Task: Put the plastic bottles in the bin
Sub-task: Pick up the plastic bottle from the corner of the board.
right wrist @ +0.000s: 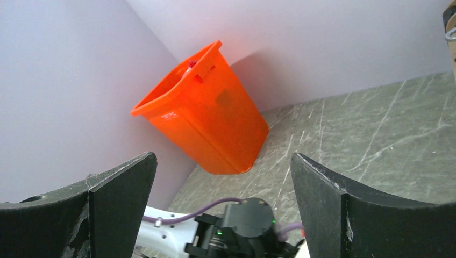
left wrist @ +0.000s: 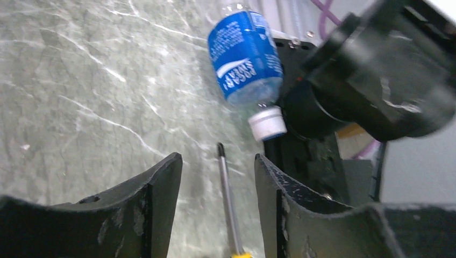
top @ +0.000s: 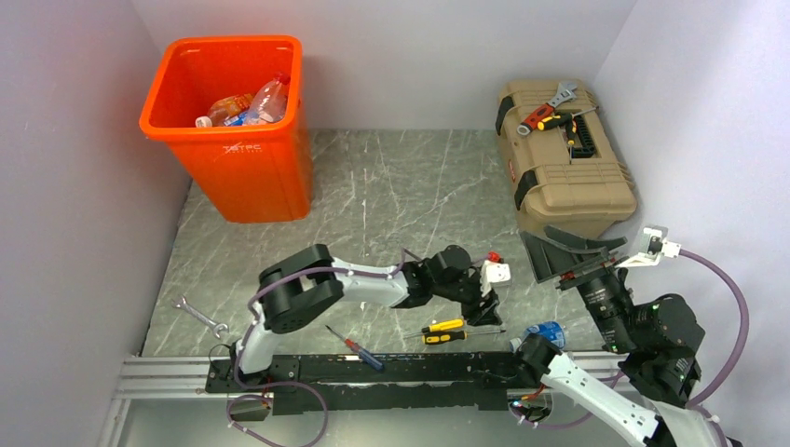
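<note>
The orange bin (top: 244, 140) stands at the far left corner with several plastic bottles (top: 261, 102) inside; the right wrist view also shows the bin (right wrist: 204, 118). One blue-labelled bottle (top: 545, 331) lies near the front edge beside the right arm's base. In the left wrist view this bottle (left wrist: 244, 56) lies just ahead, its white cap toward me. My left gripper (top: 486, 307) (left wrist: 216, 157) is low over the table, its jaws partly apart around a screwdriver shaft (left wrist: 228, 199) without touching it. My right gripper (top: 545, 247) (right wrist: 222, 156) hangs open and empty above the table.
A tan toolbox (top: 568, 168) with tools on its lid sits at the far right. Two yellow-handled screwdrivers (top: 442, 331) lie under the left gripper. A blue-handled screwdriver (top: 354, 347) and a wrench (top: 200, 317) lie near the front rail.
</note>
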Controlling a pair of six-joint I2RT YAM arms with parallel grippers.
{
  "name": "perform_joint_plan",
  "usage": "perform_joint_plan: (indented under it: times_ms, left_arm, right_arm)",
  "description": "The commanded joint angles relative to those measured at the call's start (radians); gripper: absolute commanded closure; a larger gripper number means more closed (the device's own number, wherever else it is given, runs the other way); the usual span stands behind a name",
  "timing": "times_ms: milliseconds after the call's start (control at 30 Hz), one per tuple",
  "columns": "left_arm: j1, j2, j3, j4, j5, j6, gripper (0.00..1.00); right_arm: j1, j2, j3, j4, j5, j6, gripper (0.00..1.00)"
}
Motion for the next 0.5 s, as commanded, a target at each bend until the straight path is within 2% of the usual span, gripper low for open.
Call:
perform_joint_plan:
  times_ms: [0, 233, 467]
  left_arm:
    - [-0.016, 0.089, 0.096, 0.101, -0.056, 0.016, 0.43]
    - [-0.047, 0.196, 0.157, 0.126, -0.061, -0.025, 0.38]
    - [-0.073, 0.173, 0.126, 0.158, -0.084, -0.047, 0.28]
  right_arm:
    - [0.0, -0.024, -0.002, 0.036, -0.037, -0.023, 0.0]
    - [0.0, -0.022, -0.009, 0.01, -0.031, -0.009, 0.0]
    - [0.0, -0.031, -0.028, 0.006, -0.028, 0.007, 0.0]
